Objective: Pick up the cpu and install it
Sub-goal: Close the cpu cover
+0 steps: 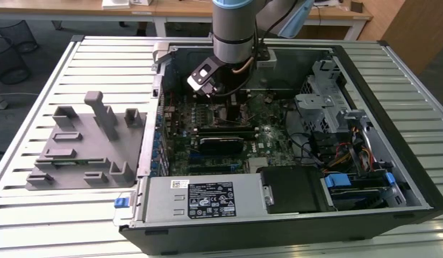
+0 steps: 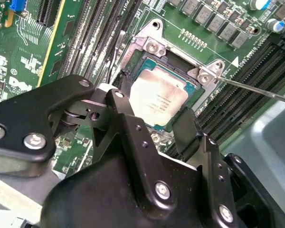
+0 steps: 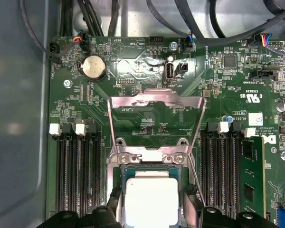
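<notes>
Ribbed white metal tabletop [image 1: 78, 59] carries your open black computer case [image 1: 393, 161], with a grey plastic tray of upright blocks [image 1: 85, 145] on the tabletop beside the case's edge at the exterior view's left. Nearest in the second wrist view, your black two-fingered gripper [image 2: 156, 121] hovers just over the socket, its fingers [image 2: 187, 128] apart and clamped on nothing. Just beyond them, the cpu [image 2: 157, 97], a small flat square chip with a shiny silver-grey top, lies inside the black square socket frame [image 3: 149, 159] on the green motherboard [image 3: 133, 71]. Farther on, the socket's metal load plate [image 3: 154, 102] stands swung open. Judging from this, the chip is seated and released, while the plate is not yet closed.
</notes>
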You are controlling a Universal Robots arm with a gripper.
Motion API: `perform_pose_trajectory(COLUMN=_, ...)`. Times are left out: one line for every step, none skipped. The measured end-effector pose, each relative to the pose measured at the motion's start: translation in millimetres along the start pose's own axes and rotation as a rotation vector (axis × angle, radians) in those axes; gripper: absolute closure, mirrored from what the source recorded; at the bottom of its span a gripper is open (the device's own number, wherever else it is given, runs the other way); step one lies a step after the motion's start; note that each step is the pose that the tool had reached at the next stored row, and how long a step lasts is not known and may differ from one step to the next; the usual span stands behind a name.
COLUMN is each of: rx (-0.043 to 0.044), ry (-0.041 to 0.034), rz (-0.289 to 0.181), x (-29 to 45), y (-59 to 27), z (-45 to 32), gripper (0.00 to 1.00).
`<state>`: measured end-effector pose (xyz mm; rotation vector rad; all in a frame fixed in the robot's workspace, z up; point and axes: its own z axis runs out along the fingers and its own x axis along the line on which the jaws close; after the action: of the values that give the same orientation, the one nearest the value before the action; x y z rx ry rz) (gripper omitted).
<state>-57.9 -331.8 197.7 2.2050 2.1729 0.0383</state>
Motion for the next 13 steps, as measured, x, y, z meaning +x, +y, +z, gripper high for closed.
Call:
perform_pose_trajectory(rx=0.0001, ry=0.0008, rz=0.0, x=0.0, y=0.1, z=-1.9, gripper=0.38)
perform_pose_trajectory(rx=0.0002, ry=0.0015, rz=0.0, x=0.0, y=0.2, z=-3.7, gripper=0.4)
perform_pose_trajectory(rx=0.0002, ry=0.0019, rz=0.0, x=-0.1, y=0.3, z=-5.4, gripper=0.4)
perform_pose_trajectory(rx=0.0002, ry=0.0021, rz=0.0, x=-0.1, y=0.3, z=-6.8, gripper=0.46)
perform_pose_trajectory(rx=0.0004, ry=0.0021, rz=0.0, x=-0.1, y=0.4, z=-7.8, gripper=0.52)
perform_pose_trajectory(rx=0.0005, ry=0.002, rz=0.0, x=-0.1, y=0.4, z=-8.7, gripper=0.52)
perform_pose_trajectory(rx=0.0005, ry=0.002, rz=0.0, x=-0.1, y=0.5, z=-9.5, gripper=0.58)
perform_pose_trajectory(rx=0.0005, ry=0.0021, rz=0.0, x=-0.2, y=0.5, z=-10.2, gripper=0.64)
perform_pose_trajectory(rx=0.0006, ry=0.0021, rz=0.0, x=-0.2, y=0.5, z=-11.1, gripper=0.64)
perform_pose_trajectory(rx=0.0006, ry=0.0021, rz=0.0, x=-0.2, y=0.6, z=-12.0, gripper=0.69)
perform_pose_trajectory(rx=0.0007, ry=0.0021, rz=0.0, x=-0.2, y=0.6, z=-12.8, gripper=0.75)
perform_pose_trajectory(rx=0.0008, ry=0.0021, rz=0.0, x=-0.2, y=0.7, z=-13.6, gripper=0.75)
perform_pose_trajectory(rx=0.0009, ry=0.0021, rz=0.0, x=-0.2, y=0.7, z=-14.3, gripper=0.81)
